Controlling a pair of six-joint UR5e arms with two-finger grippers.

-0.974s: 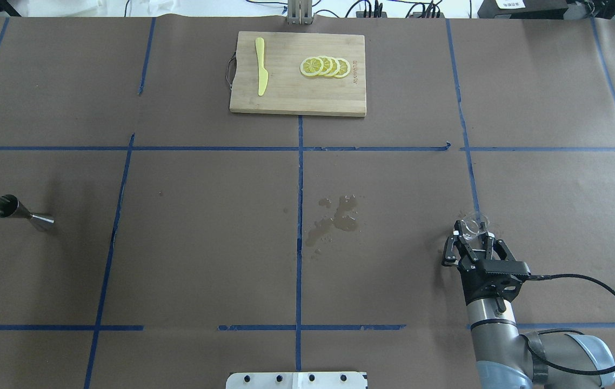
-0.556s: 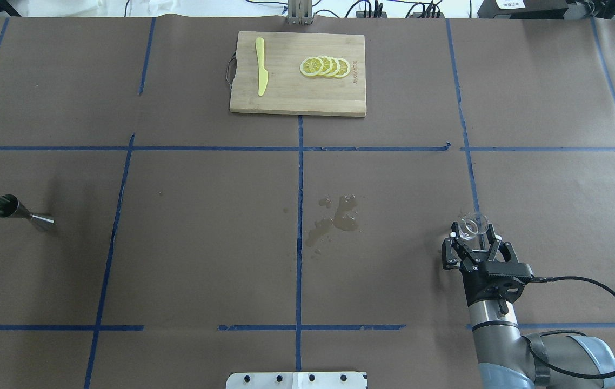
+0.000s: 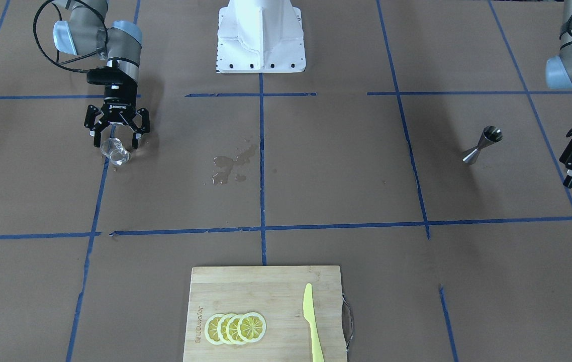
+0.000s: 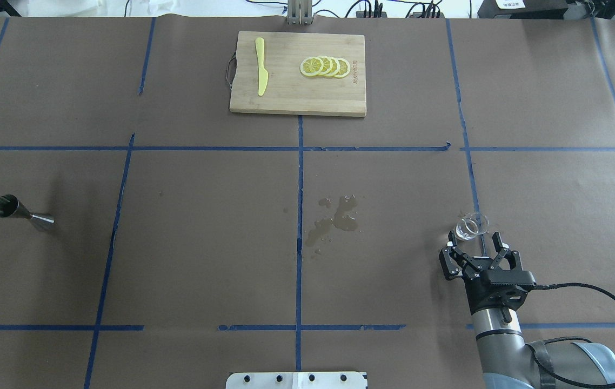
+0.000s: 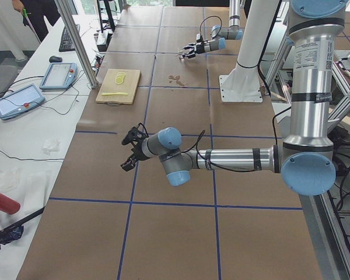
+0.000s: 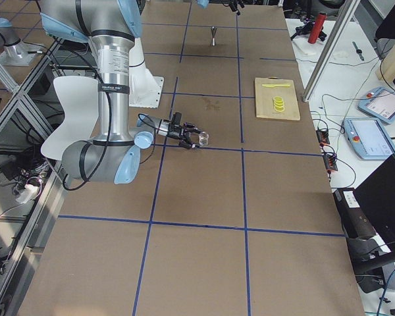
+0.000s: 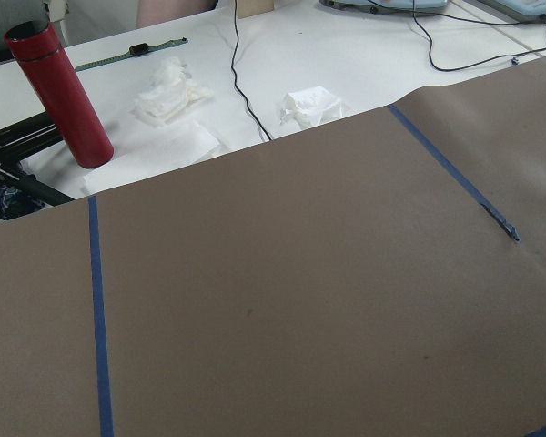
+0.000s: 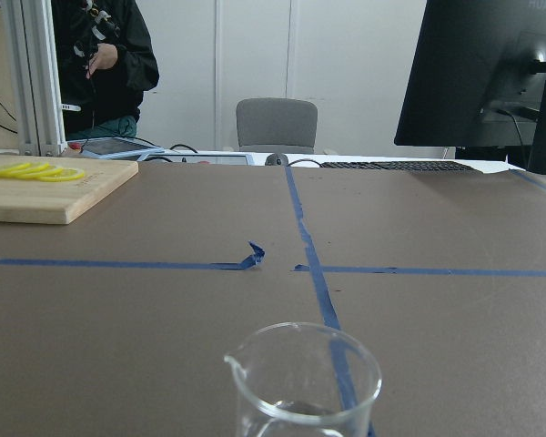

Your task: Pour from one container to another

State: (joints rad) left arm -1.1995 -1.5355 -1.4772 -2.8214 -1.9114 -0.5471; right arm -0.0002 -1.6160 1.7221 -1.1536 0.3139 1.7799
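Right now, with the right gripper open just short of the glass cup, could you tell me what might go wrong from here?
1. The glass cup stands free before the open right gripper; an off-centre approach could knock it over.
2. The jigger stands at the table's far end; a long carry could slosh liquid out, and a wet patch already marks the paper.
3. The jigger's mouth is small, so the pour could miss.

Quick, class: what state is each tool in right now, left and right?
Left tool: looks open, holding nothing.
Right tool: open, holding nothing; the glass cup stands free just ahead of it.
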